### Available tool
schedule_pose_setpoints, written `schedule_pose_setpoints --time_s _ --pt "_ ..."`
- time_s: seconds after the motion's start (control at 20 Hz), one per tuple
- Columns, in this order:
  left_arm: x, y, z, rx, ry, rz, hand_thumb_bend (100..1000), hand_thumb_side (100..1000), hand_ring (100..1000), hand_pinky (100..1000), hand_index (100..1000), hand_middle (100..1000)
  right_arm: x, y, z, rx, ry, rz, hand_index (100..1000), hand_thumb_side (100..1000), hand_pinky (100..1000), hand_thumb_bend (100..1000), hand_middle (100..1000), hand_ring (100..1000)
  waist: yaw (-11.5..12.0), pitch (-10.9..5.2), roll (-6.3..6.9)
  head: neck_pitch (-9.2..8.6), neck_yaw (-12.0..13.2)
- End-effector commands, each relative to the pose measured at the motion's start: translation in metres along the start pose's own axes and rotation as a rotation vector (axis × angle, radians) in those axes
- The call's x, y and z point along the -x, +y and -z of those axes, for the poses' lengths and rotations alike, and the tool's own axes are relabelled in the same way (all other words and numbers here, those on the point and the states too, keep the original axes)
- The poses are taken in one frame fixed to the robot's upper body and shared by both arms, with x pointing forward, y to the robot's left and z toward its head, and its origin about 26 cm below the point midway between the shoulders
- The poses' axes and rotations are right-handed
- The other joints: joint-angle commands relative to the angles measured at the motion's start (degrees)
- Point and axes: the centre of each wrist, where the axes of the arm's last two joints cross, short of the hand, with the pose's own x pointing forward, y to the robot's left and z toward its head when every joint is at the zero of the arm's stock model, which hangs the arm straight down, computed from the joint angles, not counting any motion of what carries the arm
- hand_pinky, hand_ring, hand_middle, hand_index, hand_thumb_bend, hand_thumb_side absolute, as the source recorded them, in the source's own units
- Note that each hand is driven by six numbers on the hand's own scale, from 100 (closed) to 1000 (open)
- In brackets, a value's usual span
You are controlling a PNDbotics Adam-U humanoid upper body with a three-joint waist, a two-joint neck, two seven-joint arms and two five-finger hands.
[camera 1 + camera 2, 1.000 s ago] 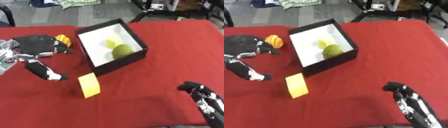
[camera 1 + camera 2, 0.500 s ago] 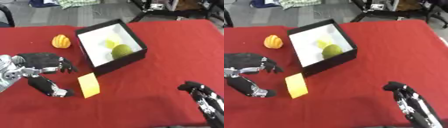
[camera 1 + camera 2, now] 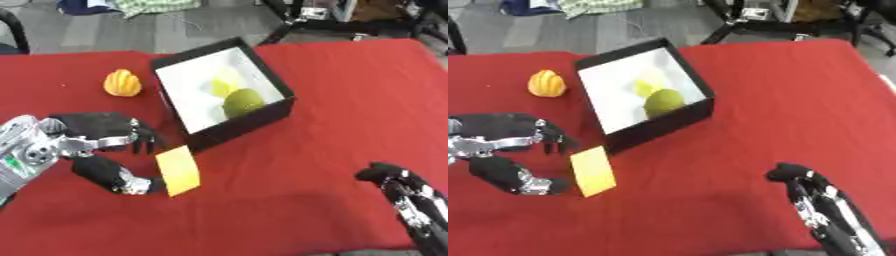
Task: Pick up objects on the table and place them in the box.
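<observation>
Reaching for the block: left robot hand spread, thumb seemingly touching its edge. Next: pinch, lift, carry to the box. Right robot hand idle, apparently curled.

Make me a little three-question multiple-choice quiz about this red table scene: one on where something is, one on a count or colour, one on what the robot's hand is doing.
1. Where does the orange fruit lie?
A. inside the box
B. on the cloth left of the box
C. in the right hand

2. How many things lie in the box?
A. none
B. two
C. five

3. What is the left hand doing?
A. reaching at the yellow block, fingers spread
B. resting inside the box
C. gripping the orange fruit

Answers: 1 B, it sits on the red cloth beside the box's left wall. 2 B, a green fruit and a yellow one. 3 A, fingers and thumb flank the yellow block, not yet closed.
</observation>
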Motion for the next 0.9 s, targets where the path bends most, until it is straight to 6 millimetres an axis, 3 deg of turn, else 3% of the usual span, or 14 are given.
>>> schedule_pose_setpoints --time_s 0.05,0.9 --pt "0.001 0.007 -0.002 -0.034 0.024 0.008 437 927 637 775 919 682 -0.005 -0.004 0.001 -0.008 -0.006 -0.023 809 525 1000 100 712 803 0.03 -1.13 0.74 -0.11 0.07" --pt "-0.002 0.001 0.019 -0.053 0.059 0.027 463 918 692 794 945 745 -0.005 -0.003 0.001 -0.012 -0.005 -0.021 809 526 1000 100 712 804 0.01 -1.18 0.69 -0.11 0.20"
